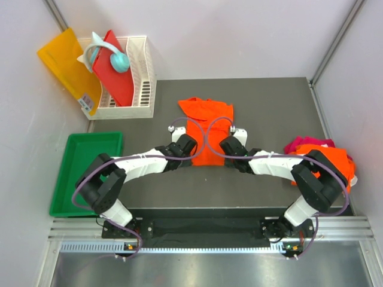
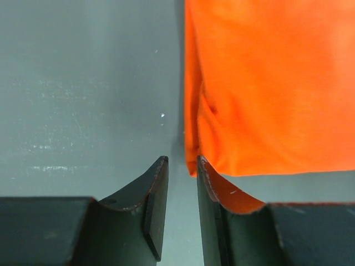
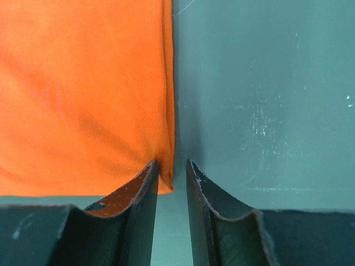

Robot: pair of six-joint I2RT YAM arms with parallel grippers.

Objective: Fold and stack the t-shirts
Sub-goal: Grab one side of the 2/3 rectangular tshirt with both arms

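Black left two-finger gripper (image 2: 182, 160) at seven o'clock corner of folded bright orange cloth t-shirt (image 1: 206, 119), right gripper (image 3: 172, 163) at five o'clock, both narrowly parted, pinching nothing. Lies centred on dark grey table (image 1: 269, 107).

The dark table (image 1: 269, 107) carries an orange shirt (image 1: 206, 128) spread flat between the two claws. Its left edge runs just right of the left claw (image 2: 182, 160), its right edge just left of the right claw (image 3: 172, 163), and its near hem ends at their fingertips. A heap of shirts (image 1: 329, 154), orange with pink showing, sits at the table's edge, well right of the right claw.
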